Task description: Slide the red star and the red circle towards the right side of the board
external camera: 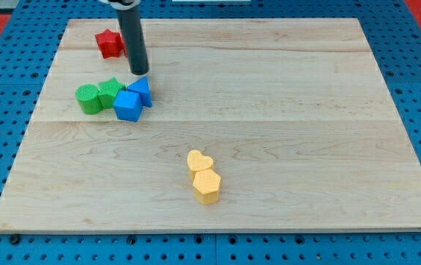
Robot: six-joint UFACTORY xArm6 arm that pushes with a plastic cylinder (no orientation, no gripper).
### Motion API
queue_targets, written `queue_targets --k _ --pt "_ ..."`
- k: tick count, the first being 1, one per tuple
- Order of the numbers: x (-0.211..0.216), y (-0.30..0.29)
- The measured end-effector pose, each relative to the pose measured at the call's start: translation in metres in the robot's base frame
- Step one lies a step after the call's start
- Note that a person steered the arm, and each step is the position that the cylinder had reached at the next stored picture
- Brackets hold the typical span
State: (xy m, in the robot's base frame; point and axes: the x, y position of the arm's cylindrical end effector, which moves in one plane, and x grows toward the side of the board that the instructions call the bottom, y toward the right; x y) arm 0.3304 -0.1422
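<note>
My tip rests on the pale wooden bench, just at four o'clock from the red star-shaped block, which sits near the bench's top-left corner. There is no hand on this rig, only the straight dark rod, so nothing opens or closes. I cannot find a red circle block anywhere in view; it may be hidden behind the rod.

Just at six o'clock from my tip lies a cluster: a blue block with a pointed top, a blue cube-like block, a green star-shaped block and a green round block. A yellow heart-shaped block and a yellow hexagonal block touch each other, well apart towards five o'clock.

To push the star well, I judge my tip should circle to its nine o'clock side, then drive straight towards three o'clock, staying clear of the cluster.
</note>
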Motion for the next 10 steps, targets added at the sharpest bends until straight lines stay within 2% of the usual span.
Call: queue_targets --k 2,3,5,6,8,9,10 --pt "-0.001 -0.106" --pt "-0.002 -0.119" --pt "-0.05 -0.129" --pt "-0.063 -0.126" --pt "-0.063 -0.051" --pt "-0.063 -0.045" --pt "-0.063 0.006"
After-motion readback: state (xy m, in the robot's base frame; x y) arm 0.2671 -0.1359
